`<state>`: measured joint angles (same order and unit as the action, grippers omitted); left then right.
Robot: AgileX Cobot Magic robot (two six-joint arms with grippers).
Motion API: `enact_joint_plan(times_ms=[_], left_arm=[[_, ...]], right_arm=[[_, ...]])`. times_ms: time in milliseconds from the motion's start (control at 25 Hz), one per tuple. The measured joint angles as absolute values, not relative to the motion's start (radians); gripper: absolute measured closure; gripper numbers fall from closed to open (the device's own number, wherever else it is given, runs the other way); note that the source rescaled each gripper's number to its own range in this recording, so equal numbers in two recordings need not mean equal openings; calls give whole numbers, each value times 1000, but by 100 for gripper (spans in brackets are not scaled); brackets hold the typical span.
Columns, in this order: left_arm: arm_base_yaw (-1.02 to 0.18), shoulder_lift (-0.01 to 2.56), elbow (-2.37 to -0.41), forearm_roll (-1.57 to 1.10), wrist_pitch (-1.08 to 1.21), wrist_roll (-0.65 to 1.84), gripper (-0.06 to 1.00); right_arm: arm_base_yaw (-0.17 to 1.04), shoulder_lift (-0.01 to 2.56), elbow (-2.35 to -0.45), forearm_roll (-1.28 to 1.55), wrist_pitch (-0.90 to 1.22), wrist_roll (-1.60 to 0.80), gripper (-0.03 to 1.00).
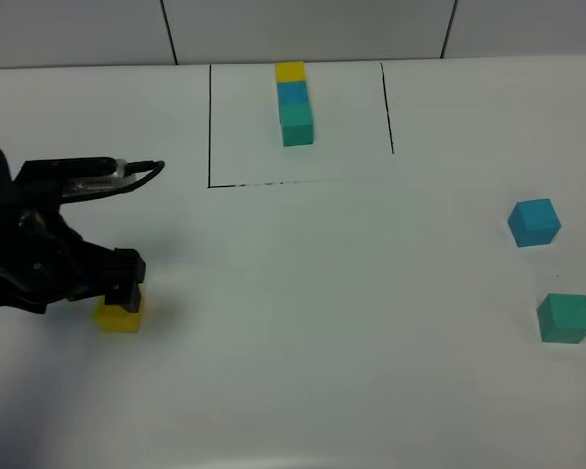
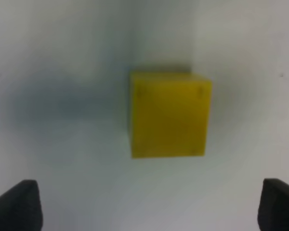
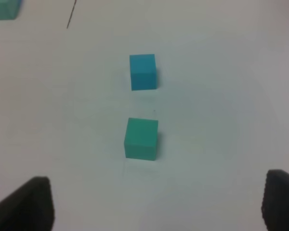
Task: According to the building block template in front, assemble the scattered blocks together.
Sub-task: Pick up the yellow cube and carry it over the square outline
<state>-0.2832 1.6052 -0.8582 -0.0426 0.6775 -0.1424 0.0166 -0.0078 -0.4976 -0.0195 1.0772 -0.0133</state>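
My left gripper, jaws spread and empty, has the matte yellow cube just ahead. My right gripper, likewise spread, faces the matte blue cube and matte teal-green cube. Nothing is joined yet.

On the white desk, the matte yellow cube lies just ahead of the left gripper, not between its jaws. The matte teal-green cube sits ahead of the right gripper, with the matte blue cube beyond it and apart. The yellow-blue-teal three-cube template bar lies well away from the left gripper, inside a drawn outline.
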Motion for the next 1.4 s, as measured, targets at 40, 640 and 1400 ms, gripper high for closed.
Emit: enact_joint_plan(times_ms=[40,640,1400], left_arm=[[-293,1621,-869,-43,676,-149,6],[-301,1760,-876,-20,570,-171,35],[-301,1772,-886,-18,566,17,94]], right_arm=[[17,-8,-498,-20,1077,-13,16],[17,-8,-498,-18,1077,-13,16],[17,-8,-498,-18,1077,-13,16]])
